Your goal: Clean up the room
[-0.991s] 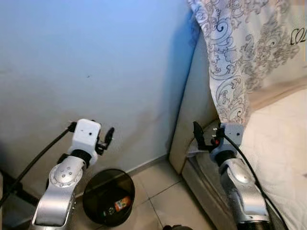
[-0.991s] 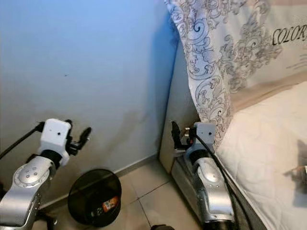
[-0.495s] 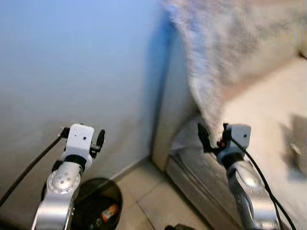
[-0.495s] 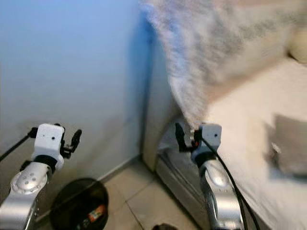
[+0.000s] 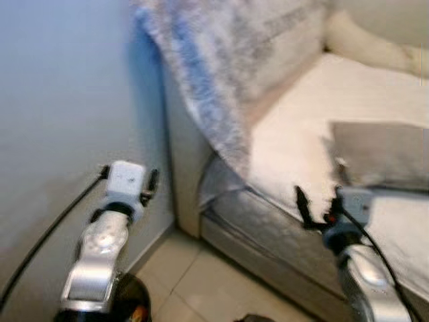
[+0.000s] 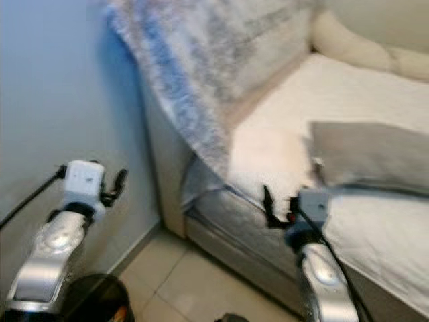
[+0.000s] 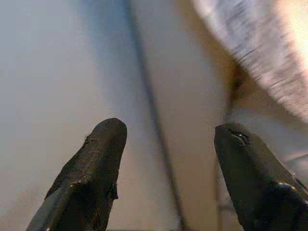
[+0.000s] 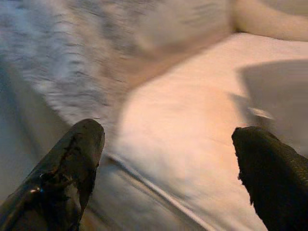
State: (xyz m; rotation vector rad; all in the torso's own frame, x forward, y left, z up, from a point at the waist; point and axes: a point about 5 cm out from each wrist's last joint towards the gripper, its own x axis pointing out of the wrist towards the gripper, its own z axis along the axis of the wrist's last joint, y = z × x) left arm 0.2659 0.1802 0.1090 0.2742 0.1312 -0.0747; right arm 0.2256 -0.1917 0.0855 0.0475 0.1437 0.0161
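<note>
No lettering, number or brand can be read — the head views are blurred by motion. The patterned blanket (image 5: 221,74) over the bed's (image 5: 301,127) end shows only smeared grey swirls, and the grey item (image 6: 375,154) on the mattress carries nothing legible.

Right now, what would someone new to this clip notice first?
Probably the bed, pale and blurred, across the right of the head views, with a patterned blanket draped over its near corner and a grey pillow lying on top. In front, both arms are raised with fingers open: the left gripper near the blue-grey wall, the right gripper at the bed's edge.
</note>
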